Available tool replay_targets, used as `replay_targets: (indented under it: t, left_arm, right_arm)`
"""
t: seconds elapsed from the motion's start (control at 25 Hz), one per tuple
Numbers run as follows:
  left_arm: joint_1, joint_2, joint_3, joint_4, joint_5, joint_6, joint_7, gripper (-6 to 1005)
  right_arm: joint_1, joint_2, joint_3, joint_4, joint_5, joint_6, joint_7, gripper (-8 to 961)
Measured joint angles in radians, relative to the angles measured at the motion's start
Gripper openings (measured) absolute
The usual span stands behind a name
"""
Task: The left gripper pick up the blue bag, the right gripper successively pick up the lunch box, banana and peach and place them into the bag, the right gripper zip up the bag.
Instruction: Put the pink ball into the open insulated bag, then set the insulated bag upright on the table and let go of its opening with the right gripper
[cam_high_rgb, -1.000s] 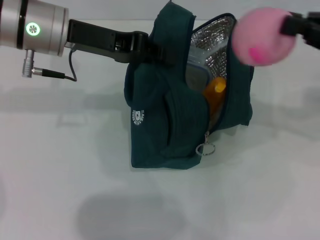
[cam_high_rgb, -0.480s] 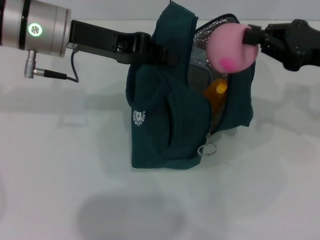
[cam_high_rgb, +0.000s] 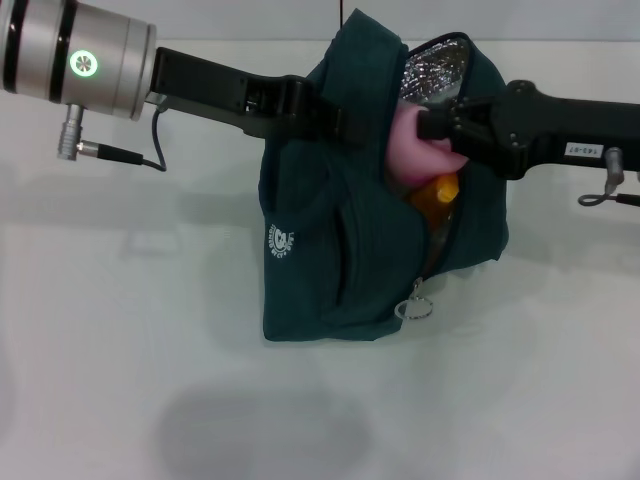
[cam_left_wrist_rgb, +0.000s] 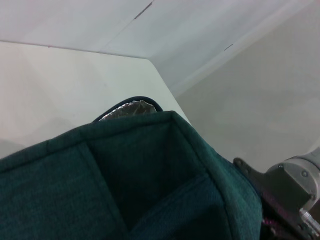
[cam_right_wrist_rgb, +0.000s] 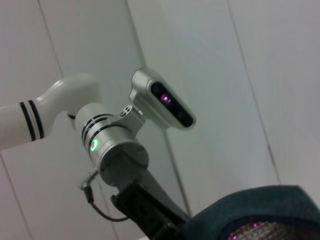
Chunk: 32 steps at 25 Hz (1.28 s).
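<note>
Pink peach (cam_high_rgb: 412, 150) is at the bag (cam_high_rgb: 340, 250) mouth, half inside, sitting above the banana (cam_high_rgb: 437, 195) — held by the right end effector (cam_high_rgb: 432, 125), which reaches in from the bench's right side. Its tips press the fruit, so it's clamped on the peach with its jaws nearly shut.

Left end effector (cam_high_rgb: 325, 117) grips the bag's upper edge near the handle, holding the mouth up and open; foil lining visible behind. Lunch box isn't clearly visible, probably under the fruit.

Risks, my read:
- release too high — peach rolls off the banana and out of the slanted opening onto the bench
- right end effector catching the fabric edge on the way out, tugging the bag out of the left grip
- fruit riding high could block the zipper; ring pull (cam_high_rgb: 415, 309) hangs low at the front
</note>
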<state>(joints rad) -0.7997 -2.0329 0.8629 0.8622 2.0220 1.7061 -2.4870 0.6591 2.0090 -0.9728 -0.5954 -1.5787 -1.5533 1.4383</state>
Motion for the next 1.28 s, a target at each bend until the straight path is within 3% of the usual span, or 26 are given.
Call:
replay_targets:
  t: [0.4,0.8,1.08,1.24,1.28]
  left_arm:
    - [-0.008,0.0,-0.001,0.0,-0.001,0.0,-0.001,47]
    - [-0.007,-0.003,-0.001,0.0,0.0,-0.001,0.0,47]
    - [0.002,-0.004,0.001,0.0,0.001,-0.001,0.008,47]
    - [0.002,-0.004,0.002,0.0,0.005,-0.003,0.015,47]
    - [0.002,-0.004,0.002,0.0,0.006,-0.003,0.015,47]
  right_arm:
    - [0.023,-0.008,-0.029,0.005,-0.059,0.002,0.101,24]
    - [0.005,0.002,-0.014,-0.001,-0.042,-0.035,0.127,210]
    - [-0.107,-0.009,0.143,-0.062,0.096,-0.256,-0.003,370]
    - [-0.196,-0.011,0.258,-0.105,0.1,-0.259,-0.039,535]
    - [-0.243,-0.011,0.29,-0.096,0.099,-0.208,-0.09,572]
